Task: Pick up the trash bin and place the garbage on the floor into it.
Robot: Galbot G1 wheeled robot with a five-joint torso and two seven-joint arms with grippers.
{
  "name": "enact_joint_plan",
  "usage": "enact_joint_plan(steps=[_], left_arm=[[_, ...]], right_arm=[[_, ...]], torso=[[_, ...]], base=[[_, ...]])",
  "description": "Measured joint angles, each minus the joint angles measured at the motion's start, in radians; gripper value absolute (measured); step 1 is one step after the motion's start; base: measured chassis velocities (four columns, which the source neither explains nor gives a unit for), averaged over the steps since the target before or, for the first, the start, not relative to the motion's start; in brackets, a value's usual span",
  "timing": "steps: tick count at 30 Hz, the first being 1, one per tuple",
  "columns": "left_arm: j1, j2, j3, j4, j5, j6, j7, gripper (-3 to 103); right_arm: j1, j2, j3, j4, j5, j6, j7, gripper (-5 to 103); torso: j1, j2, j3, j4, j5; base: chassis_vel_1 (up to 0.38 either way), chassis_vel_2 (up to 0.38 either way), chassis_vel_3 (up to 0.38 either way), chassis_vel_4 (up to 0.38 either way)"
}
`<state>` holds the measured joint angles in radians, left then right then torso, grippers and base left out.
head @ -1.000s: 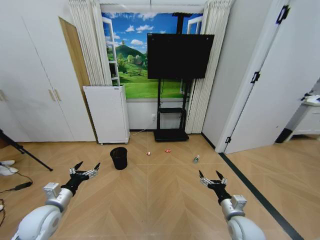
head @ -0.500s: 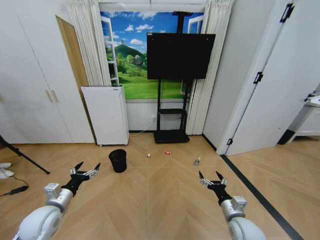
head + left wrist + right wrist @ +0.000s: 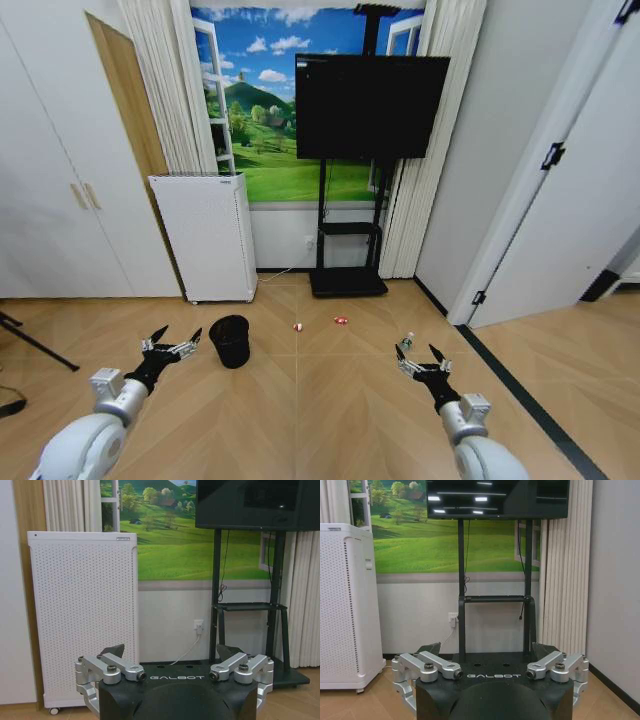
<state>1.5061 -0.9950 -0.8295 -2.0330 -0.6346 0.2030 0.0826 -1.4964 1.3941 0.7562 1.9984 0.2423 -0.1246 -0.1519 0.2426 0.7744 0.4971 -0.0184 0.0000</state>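
The robot stands on the wood floor [image 3: 300, 420] facing the TV wall, both arms held low in front. The left gripper [image 3: 172, 343] hangs just left of the trash bin [image 3: 230, 341], not touching it, jaws spread apart. The right gripper [image 3: 420, 362] is on the other side, jaws also apart, nothing held.

The trash bin stands upright on the floor, in front of the white air purifier [image 3: 205, 235] & a bit to its right. Garbage lies past it: two small red-and-white wrappers [image 3: 298, 326] [image 3: 341, 321] near the TV stand base [image 3: 347, 284], and a clear bottle [image 3: 406, 342] just beyond the right gripper's tips.

Step in hand, as I judge: the approach to the bin; the pickup is not yet done, no litter collected. The next move needs the left arm to reach right & down so the jaws come around the bin rim, w/o pushing it over, since it looks light and may tip or slide
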Motion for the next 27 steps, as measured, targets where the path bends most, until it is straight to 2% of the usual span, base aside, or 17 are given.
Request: enact_joint_plan(steps=[6,7,10,11,14,16,18,22,24,27], left_arm=[[-0.001,0.000,0.000,0.000,0.000,0.000,0.001,100],[-0.001,0.000,-0.001,0.000,0.000,0.000,0.001,100],[-0.001,0.000,-0.001,0.001,0.000,0.000,0.002,100],[-0.002,0.000,-0.001,0.002,0.000,0.000,0.002,100],[-0.002,-0.004,0.000,0.004,0.003,0.000,0.003,100],[-0.001,-0.008,0.000,0.005,0.005,0.000,0.004,100],[0.000,-0.013,0.000,0.005,0.009,0.000,0.004,100],[0.002,-0.018,0.000,0.004,0.013,0.000,0.004,100],[0.003,-0.026,0.001,0.004,0.024,0.001,0.003,100],[0.004,-0.034,0.003,0.004,0.026,0.000,0.000,100]], right_arm=[[0.000,0.001,0.000,-0.004,-0.001,0.001,-0.001,100],[0.000,0.001,-0.001,-0.005,-0.002,0.001,-0.002,100],[0.000,0.002,-0.001,-0.007,-0.002,0.002,-0.002,100],[0.000,0.002,-0.001,-0.008,-0.002,0.002,-0.003,100],[-0.003,0.003,-0.001,-0.011,-0.004,0.005,-0.004,100],[-0.004,0.004,-0.002,-0.014,-0.007,0.008,-0.005,100],[-0.006,0.006,-0.003,-0.016,-0.011,0.011,-0.006,100],[-0.007,0.007,-0.005,-0.019,-0.016,0.011,-0.007,100],[-0.007,0.008,-0.008,-0.027,-0.026,0.016,-0.007,100],[-0.008,0.009,-0.010,-0.035,-0.032,0.023,-0.007,100]], torso=[[0.000,0.000,0.000,0.0002,-0.0005],[0.000,0.000,0.000,0.0002,0.0004],[0.000,0.000,0.000,0.0001,-0.0005],[0.000,0.000,0.000,0.0006,0.0005],[0.000,0.000,0.000,0.0001,-0.0006],[0.000,0.000,0.000,0.0004,0.0009],[0.000,0.000,0.000,0.0003,-0.0006],[0.000,0.000,0.000,0.0005,0.0010],[0.000,0.000,0.000,0.0000,-0.0006],[0.000,0.000,0.000,0.0005,0.0011]], base=[[-0.371,0.367,0.370,-0.370],[-0.381,0.360,0.374,-0.362],[-0.335,0.352,0.362,-0.357],[-0.329,0.378,0.343,-0.346],[-0.351,0.368,0.357,-0.336],[-0.354,0.364,0.359,-0.366],[-0.358,0.333,0.361,-0.363],[-0.348,0.358,0.345,-0.358],[-0.359,0.344,0.359,-0.330],[-0.327,0.316,0.336,-0.327]])
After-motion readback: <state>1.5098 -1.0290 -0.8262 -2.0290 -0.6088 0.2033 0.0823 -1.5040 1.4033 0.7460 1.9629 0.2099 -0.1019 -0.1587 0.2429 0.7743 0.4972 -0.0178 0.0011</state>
